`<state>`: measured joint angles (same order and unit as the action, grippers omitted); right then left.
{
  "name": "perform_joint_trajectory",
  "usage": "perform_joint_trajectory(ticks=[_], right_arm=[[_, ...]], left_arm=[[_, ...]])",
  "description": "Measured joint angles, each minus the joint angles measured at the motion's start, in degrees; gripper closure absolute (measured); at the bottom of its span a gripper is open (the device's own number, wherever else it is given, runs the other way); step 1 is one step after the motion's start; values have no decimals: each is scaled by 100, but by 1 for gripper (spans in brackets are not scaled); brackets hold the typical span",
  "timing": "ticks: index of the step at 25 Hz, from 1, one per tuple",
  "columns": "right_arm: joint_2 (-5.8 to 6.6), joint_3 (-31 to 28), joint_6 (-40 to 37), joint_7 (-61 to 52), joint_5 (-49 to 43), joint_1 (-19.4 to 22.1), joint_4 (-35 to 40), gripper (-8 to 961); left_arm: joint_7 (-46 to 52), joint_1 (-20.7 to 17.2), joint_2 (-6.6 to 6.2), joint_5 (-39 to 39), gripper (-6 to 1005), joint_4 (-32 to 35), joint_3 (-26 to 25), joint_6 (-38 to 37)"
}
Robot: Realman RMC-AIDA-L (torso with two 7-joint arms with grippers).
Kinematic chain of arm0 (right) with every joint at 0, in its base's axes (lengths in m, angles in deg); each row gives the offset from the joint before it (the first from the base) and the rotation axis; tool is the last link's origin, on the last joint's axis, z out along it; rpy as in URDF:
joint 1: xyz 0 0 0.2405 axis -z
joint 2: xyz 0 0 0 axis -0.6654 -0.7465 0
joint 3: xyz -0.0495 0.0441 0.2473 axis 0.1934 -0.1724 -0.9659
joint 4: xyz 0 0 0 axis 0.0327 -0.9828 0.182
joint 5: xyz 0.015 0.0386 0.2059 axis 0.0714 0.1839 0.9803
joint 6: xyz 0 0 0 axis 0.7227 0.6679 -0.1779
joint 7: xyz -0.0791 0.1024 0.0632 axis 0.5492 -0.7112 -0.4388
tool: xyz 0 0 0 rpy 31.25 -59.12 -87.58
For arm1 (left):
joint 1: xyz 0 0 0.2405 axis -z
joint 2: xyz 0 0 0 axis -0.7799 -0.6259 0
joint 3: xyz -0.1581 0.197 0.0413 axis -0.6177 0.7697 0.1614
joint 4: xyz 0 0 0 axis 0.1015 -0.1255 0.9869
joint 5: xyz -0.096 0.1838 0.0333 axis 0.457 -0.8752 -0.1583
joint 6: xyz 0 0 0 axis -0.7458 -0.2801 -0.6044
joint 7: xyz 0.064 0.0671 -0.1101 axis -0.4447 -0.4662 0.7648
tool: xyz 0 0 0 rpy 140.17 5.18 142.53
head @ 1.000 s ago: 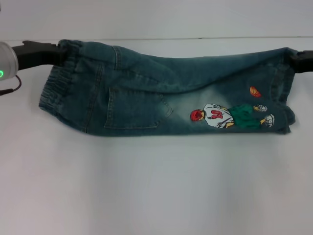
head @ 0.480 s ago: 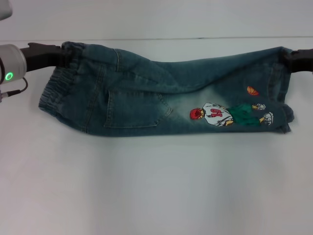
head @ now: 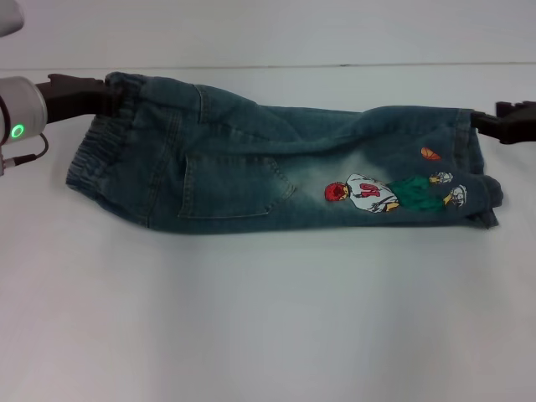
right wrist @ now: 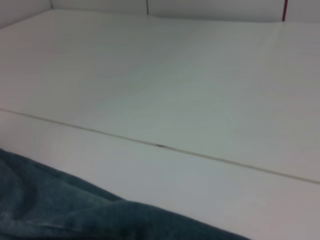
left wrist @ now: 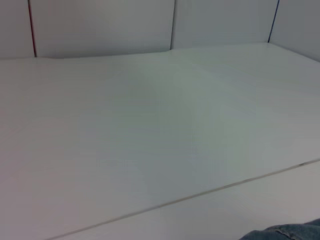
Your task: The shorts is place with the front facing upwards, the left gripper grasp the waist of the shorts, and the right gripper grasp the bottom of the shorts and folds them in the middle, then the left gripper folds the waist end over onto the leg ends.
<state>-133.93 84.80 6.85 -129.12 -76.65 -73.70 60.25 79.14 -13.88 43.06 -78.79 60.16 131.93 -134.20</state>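
**me:** Denim, blue-green and washed out. The shorts (head: 276,163) are stretched sideways across the white table (head: 268,318), already doubled lengthwise. A ruched elastic waistband sits at the left and the flat stitched leg hems (head: 481,180) at the right. My left gripper (head: 107,94) is at the far corner of the waistband with its fingers pressed onto the gathered fabric. My right gripper (head: 481,120) is at the far right corner, touching the hem edge, and I can't tell if those fingers are closed on cloth or just beside it.

**other:** any brand tag or text you can read?

**me:** Nope, nothing legible. There's a cartoon embroidery (head: 394,193) near the hems, with a red head, white top and green patch, plus a small orange shape (head: 430,153) above it. There's a red mark on the white top, but I can't say whether it's a number. A square patch pocket (head: 234,186) with visible stitching is in the middle, with pale faded fabric to its right. My wrist cams only catch a sliver of denim and the table.
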Motion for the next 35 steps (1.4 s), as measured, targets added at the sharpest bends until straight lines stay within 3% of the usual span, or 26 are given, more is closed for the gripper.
perform_joint_trajectory(ticks=[12, 14, 20, 30, 34, 35], right_arm=[[-55, -90, -161, -1, 207, 406, 247, 218], [-55, -90, -207, -2, 209, 408, 254, 29], [-53, -73, -401, -6, 209, 397, 365, 14], [-58, -63, -429, 12, 260, 367, 382, 4], [-61, -60, -557, 196, 568, 420, 403, 5], [-61, -89, -673, 306, 696, 446, 409, 5]], left_arm=[[-16, 27, -59, -297, 935, -35, 514, 116], [18, 56, -102, -560, 934, -83, 632, 113], [245, 239, -181, -1351, 933, -288, 680, 342], [459, 314, -120, -1901, 588, -264, 659, 699], [402, 130, -92, -1525, 402, 7, 431, 735], [297, -69, -88, -1144, 356, 258, 390, 619]])
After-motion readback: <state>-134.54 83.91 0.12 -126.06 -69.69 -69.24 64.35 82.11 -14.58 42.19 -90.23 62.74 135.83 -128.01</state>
